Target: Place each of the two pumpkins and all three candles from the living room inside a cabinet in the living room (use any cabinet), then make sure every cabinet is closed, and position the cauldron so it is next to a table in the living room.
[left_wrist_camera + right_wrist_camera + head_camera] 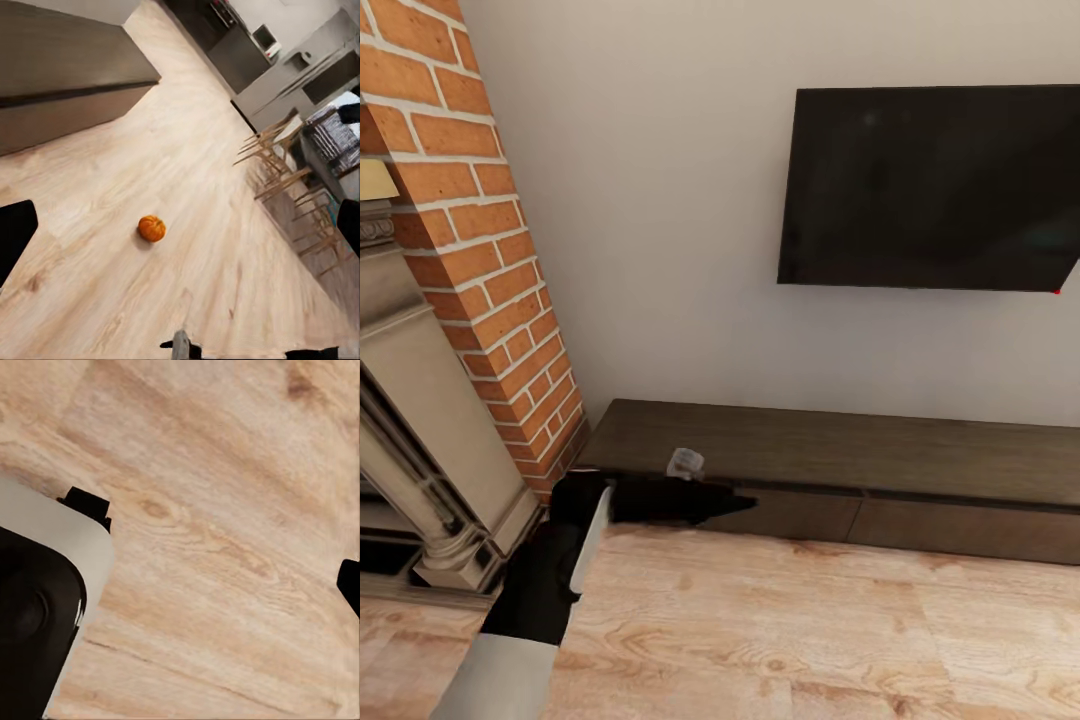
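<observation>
With the left jaws (690, 497) spread empty well short of the cabinet (840, 450) front, hook a drawer edge squarely; right jaws spread, empty.

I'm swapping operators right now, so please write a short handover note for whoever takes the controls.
Left gripper: in the air, well short of the cabinet; open or shut is unclear.
Right gripper: over bare wood floor, fingers spread, empty.
One pumpkin lies on the floor, clear of the cabinet.
Cabinet fronts in view look closed.
Left: stow that pumpkin; other pumpkin, candles and cauldron still to find.
</observation>
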